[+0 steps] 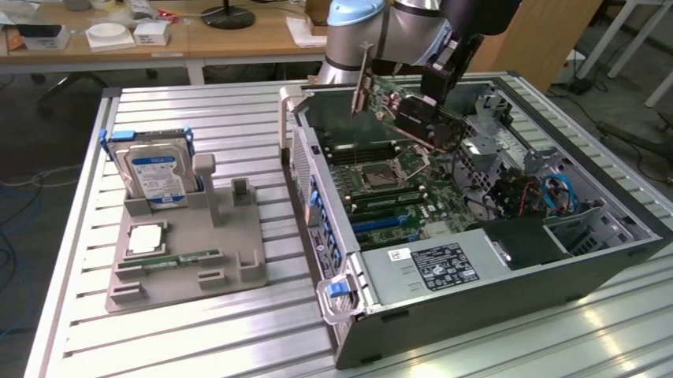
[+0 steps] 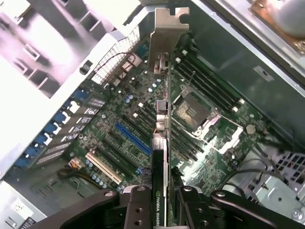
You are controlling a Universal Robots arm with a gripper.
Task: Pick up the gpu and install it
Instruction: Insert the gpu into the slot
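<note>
Noted gripper (image 2: 165,198) clamped tight on gpu (image 2: 161,157), card edge-on above motherboard (image 2: 119,112). Recommend squaring card edge over blue slot (image 2: 133,139), bracket toward rear grille (image 2: 114,67), before lowering.

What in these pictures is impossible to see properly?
- Exterior view: the black gripper covers part of the green-and-black gpu card.
- Wrist view: that card is edge-on, faces hidden; it covers a strip of the green motherboard.
- Exterior view: silver hard drive, blue-white label print too small.
</note>
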